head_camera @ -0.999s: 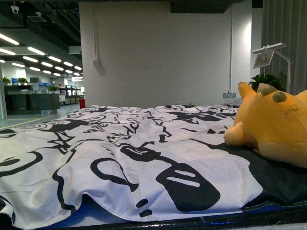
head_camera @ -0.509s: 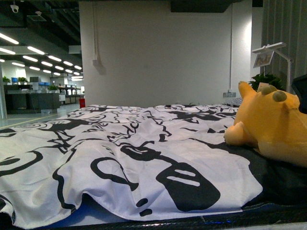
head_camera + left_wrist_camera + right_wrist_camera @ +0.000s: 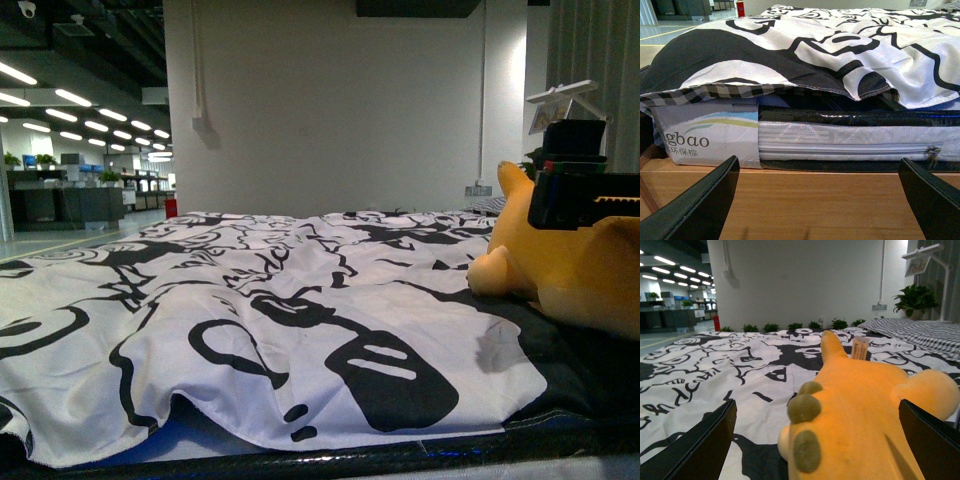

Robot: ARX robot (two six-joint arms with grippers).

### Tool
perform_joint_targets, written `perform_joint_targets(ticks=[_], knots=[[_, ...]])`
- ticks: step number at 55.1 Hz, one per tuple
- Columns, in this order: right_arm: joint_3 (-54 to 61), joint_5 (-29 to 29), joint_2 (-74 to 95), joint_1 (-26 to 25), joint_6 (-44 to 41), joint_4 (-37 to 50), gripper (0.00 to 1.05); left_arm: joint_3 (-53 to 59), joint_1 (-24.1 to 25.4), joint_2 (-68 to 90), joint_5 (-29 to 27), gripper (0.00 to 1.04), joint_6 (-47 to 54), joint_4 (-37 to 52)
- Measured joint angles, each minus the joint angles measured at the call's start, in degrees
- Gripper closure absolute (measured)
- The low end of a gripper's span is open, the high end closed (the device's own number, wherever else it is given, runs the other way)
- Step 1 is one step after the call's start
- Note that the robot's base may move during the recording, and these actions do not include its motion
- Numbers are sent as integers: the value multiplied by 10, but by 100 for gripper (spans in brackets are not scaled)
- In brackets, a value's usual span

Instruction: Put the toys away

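An orange-yellow plush animal [image 3: 585,275] with olive-green spots lies on the bed's right side, on the black-and-white sheet [image 3: 300,300]. My right arm [image 3: 575,180] hangs just above and in front of it. In the right wrist view the plush [image 3: 865,415] fills the space between the wide-open jaws of my right gripper [image 3: 816,405], which does not touch it. A small tag [image 3: 859,347] sticks up from the plush. My left gripper [image 3: 816,165] is open and empty, low beside the bed, facing the mattress side [image 3: 840,145].
The wooden bed frame [image 3: 815,200] runs under the mattress, below the left gripper. The sheet's edge [image 3: 790,87] hangs over the mattress. A second bed with striped cover [image 3: 920,332], a potted plant [image 3: 912,300] and a white lamp [image 3: 565,100] stand behind the plush.
My right arm has come into the front view from the right and now covers the plush's upper part. The plush and sheet have not moved.
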State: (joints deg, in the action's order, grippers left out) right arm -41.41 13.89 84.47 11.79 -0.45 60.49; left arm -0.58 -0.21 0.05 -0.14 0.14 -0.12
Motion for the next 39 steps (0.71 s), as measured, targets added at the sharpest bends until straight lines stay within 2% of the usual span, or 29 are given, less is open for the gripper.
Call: perform_joint_targets(ticks=[24,29,39], knots=[[-29,24,76,45,-98,60,7,0,0,0,0,6,0,0],[-51,44,94,47,-132,77,7,0,0,0,0,6,0,0],[-82,41,114,45,-191,83,7,0,0,0,0,6,0,0]])
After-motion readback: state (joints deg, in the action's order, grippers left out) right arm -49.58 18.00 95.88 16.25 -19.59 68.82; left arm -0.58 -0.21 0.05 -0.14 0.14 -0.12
